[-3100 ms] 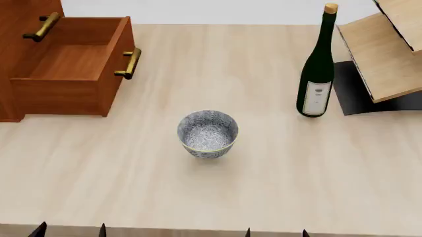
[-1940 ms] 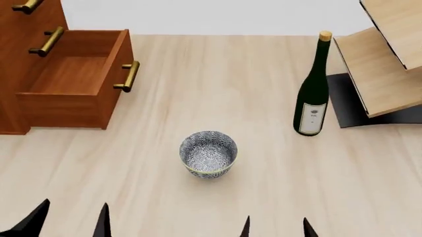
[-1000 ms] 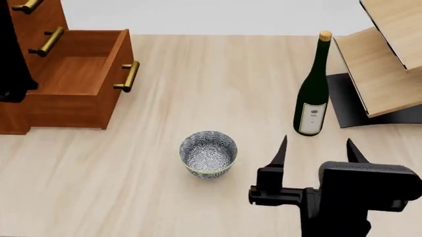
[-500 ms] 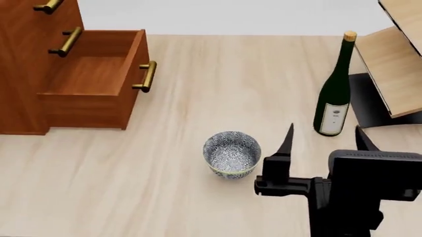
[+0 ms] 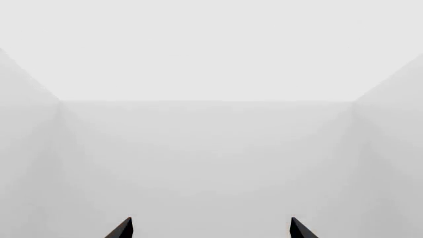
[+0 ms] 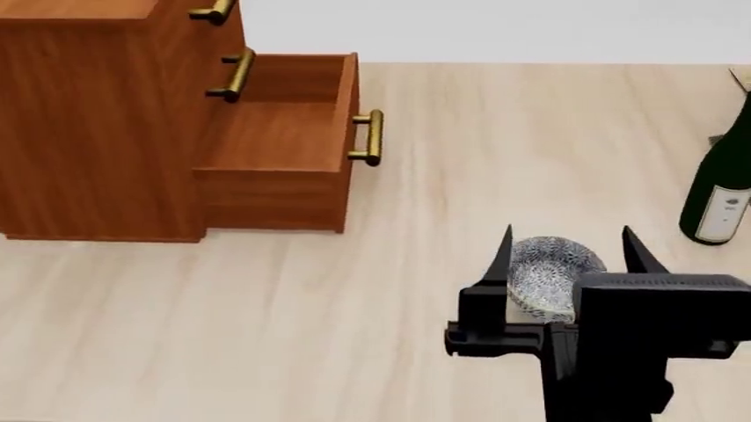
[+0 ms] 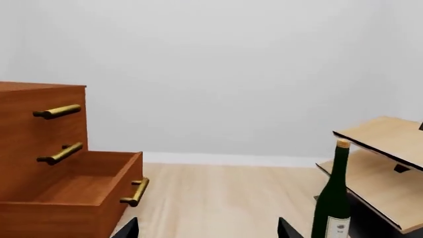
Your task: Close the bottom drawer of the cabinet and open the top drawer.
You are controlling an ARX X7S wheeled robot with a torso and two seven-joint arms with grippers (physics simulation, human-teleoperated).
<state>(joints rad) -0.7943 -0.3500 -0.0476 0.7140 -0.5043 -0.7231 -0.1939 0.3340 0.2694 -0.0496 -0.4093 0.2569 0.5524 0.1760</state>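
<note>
A: Cabinet (image 6: 100,123)?
B: Far left on the table (image 6: 235,316). Bottom drawer (image 6: 281,149) pulled fully out, top drawer (image 6: 214,12) shut.
A: Right gripper (image 6: 565,252)?
B: Fingers wide, holding nothing, raised in front of the bowl (image 6: 551,272); bottle (image 6: 722,189) at right.
A: Left gripper (image 5: 210,229)?
B: Tips spread, facing blank wall.

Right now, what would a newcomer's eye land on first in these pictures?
Likely the cabinet at the head view's left, with the bottom drawer pulled out and empty. Next, the black right claw, open, over the patterned bowl, and the green bottle at the right edge.
</note>
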